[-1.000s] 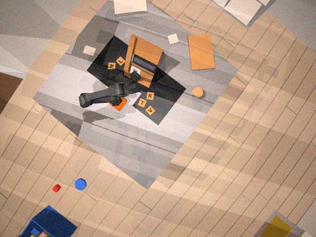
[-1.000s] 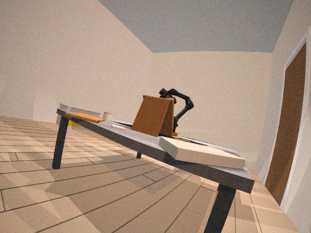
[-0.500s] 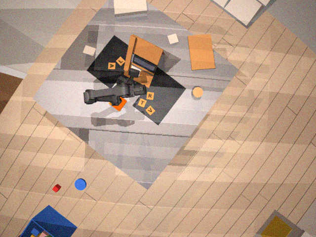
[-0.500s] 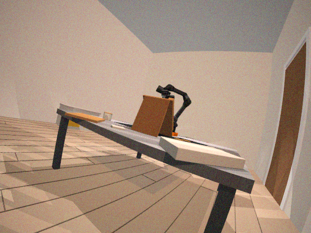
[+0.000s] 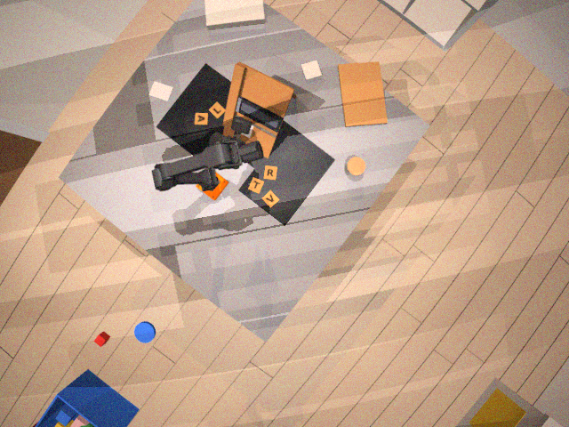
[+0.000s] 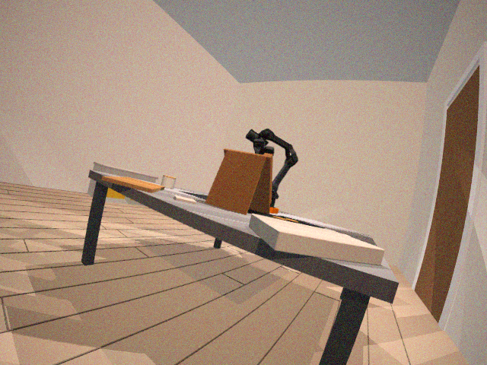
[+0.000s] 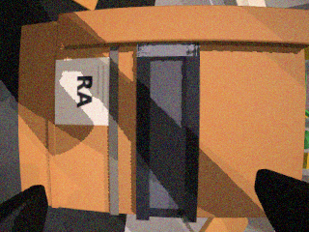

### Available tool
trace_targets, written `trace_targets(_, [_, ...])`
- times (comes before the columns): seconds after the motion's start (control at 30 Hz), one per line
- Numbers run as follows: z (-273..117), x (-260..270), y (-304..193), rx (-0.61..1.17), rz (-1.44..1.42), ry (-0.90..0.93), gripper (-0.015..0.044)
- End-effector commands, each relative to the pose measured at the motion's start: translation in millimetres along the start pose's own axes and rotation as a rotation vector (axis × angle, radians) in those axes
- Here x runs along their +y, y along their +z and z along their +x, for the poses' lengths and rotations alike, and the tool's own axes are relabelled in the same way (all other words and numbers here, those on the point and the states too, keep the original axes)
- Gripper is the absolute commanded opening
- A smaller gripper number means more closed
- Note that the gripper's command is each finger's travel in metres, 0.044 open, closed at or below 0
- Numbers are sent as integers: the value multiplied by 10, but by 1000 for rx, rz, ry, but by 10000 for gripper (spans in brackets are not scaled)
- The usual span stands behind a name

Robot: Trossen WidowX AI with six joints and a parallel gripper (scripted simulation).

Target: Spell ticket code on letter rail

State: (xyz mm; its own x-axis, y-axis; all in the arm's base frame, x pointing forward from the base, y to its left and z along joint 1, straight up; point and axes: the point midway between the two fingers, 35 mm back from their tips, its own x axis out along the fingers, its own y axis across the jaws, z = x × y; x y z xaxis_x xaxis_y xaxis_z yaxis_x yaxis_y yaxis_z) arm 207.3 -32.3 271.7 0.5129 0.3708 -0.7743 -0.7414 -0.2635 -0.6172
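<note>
The orange board stands tilted on the counter. Its dark letter rail shows no tiles, with a grey piece across the upper end in the wrist view. The white ticket on the board reads RA. Tiles A and L lie left of the board in the top view. Tiles R, T and V lie below it. My gripper is open and empty, above the board's lower part; its fingers frame the ticket and rail in the wrist view.
The tiles lie on a black mat. A round tan object stands to its right. An orange slab, a pale block and small white pieces rest on the counter.
</note>
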Motion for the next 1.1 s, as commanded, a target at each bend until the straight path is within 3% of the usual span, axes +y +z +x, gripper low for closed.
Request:
trace_targets(0.0, [-43,-177,75,64,17,92,440])
trace_targets(0.2, [-136,-469,198,204,51,151,440])
trace_targets(0.63, [-140,-479,203,209,53,151,440])
trace_targets(0.67, [-133,-476,190,211,59,152,414])
trace_targets(0.77, [-37,-429,4,245,147,170,340])
trace_targets(1.07, [614,319,-1100,430,737,299,340])
